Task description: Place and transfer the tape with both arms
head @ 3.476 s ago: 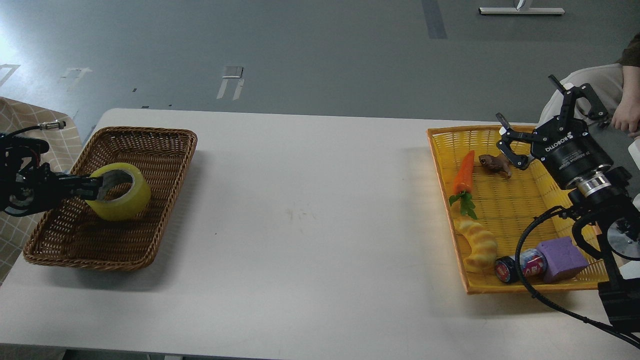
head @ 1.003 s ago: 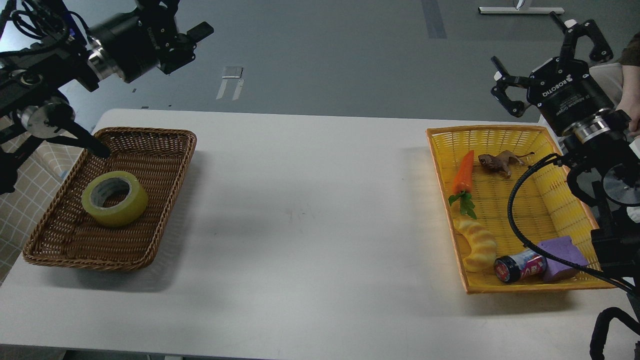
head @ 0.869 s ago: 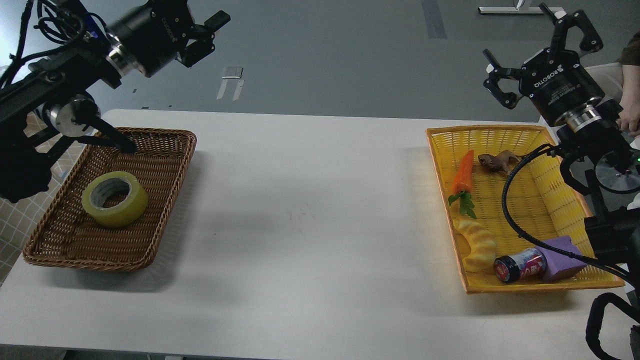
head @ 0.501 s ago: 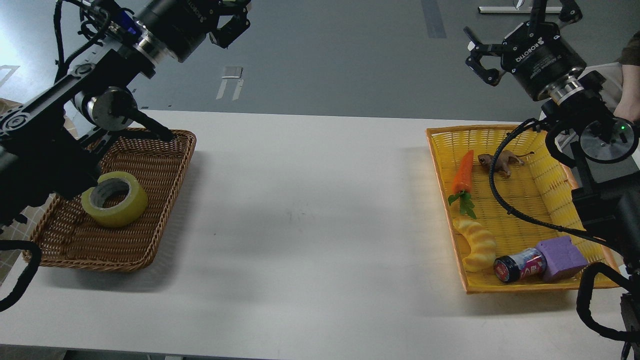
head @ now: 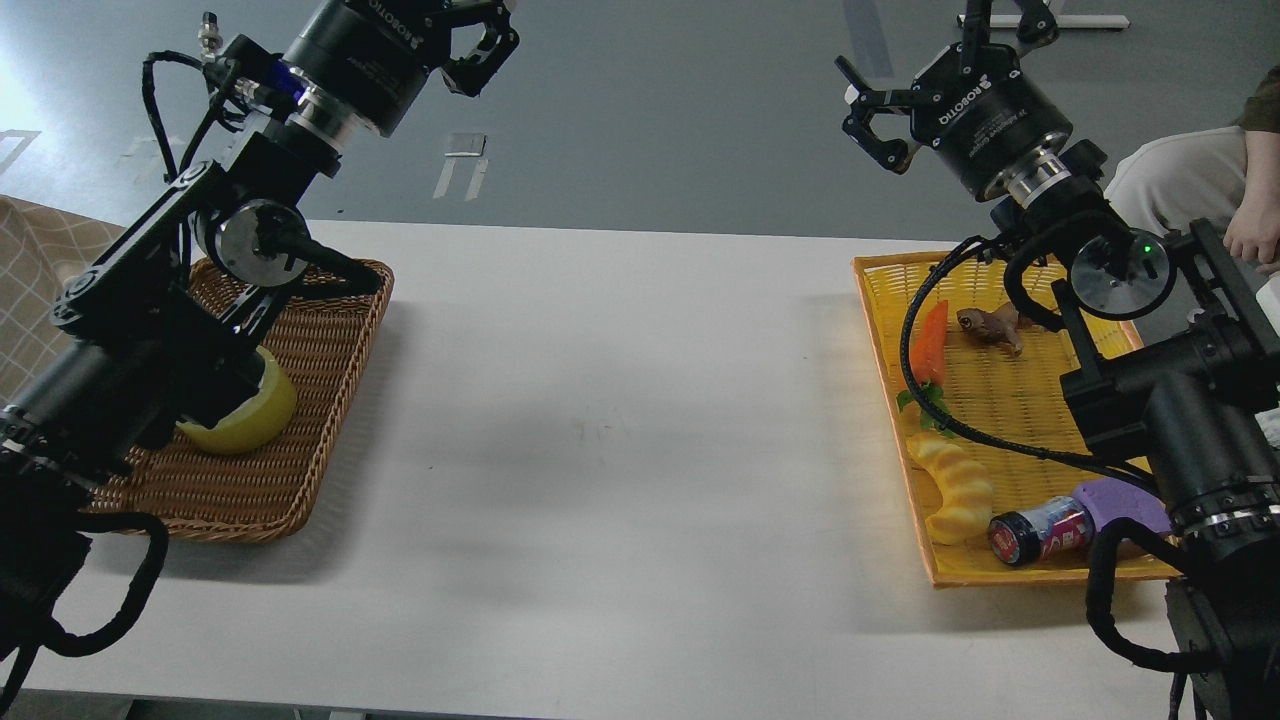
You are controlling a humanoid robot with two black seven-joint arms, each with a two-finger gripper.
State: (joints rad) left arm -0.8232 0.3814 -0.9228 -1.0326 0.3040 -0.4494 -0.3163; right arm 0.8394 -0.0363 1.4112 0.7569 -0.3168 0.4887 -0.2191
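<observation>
The yellow tape roll (head: pixel 257 414) lies in the brown wicker basket (head: pixel 330 330) at the left of the table, mostly hidden behind my left arm. My left gripper (head: pixel 487 18) is raised high at the top left, far above the basket, partly cut by the frame's top edge; its fingers stand apart and hold nothing. My right gripper (head: pixel 905 32) is raised high at the top right, above the yellow basket's far end, open wide and empty.
A yellow basket (head: pixel 1000 410) at the right holds a toy carrot (head: pixel 930 340), a brown animal figure (head: pixel 990 326), a yellow bread toy (head: pixel 957 490), a small jar (head: pixel 1040 530) and a purple block (head: pixel 1125 494). A person (head: pixel 1200 170) sits at the far right.
My left gripper let go of the tape, which stays in the wicker basket. Both arms rose and swung inward and up; my left arm now covers most of the tape.
</observation>
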